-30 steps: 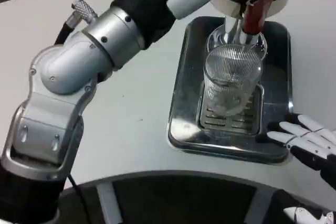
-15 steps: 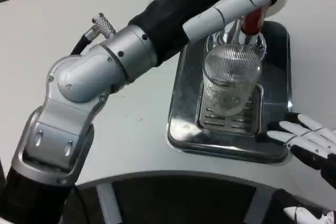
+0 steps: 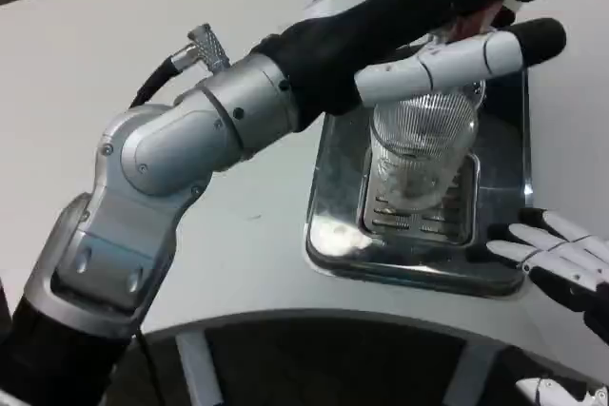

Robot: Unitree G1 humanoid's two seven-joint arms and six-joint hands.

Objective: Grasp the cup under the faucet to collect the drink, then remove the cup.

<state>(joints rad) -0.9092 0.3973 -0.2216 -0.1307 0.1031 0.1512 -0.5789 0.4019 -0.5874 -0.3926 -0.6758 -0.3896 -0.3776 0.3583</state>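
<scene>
White tabletop (image 3: 143, 54) all around, smooth and matte with a curved front edge, and dark floor past it at the top. So the cup (image 3: 422, 145) is a clear ribbed glass or plastic tumbler, fine vertical ridges all the way round, wider at the rim than the base, standing upright on the slotted metal grate (image 3: 419, 211) in the middle of the drip tray (image 3: 333, 187). There's something pale at the bottom of it, could be ice or just reflections, can't really tell. The tray is shiny stainless steel, rectangular with rounded corners and a raised lip, lots of glare on it. Right above the cup's rim you can just make out a bit of the red faucet handle (image 3: 476, 14), mostly hidden behind the left hand (image 3: 447, 21). That hand reaches across from the left over the top of the cup, black palm, white and black fingers (image 3: 466, 59) stretched out long and fairly straight toward the right, the lowest one passing just over the cup's rim. Whether it's actually touching the faucet or the cup, I can't say from this angle, and it doesn't look wrapped around anything. Behind it is the chunky silver forearm (image 3: 181, 140), brushed metal with a knurled connector and a black cable. The right hand (image 3: 557, 254) sits at the tray's near right corner, white fingers spread flat and apart, holding nothing, fingertips right at the tray's lip.
</scene>
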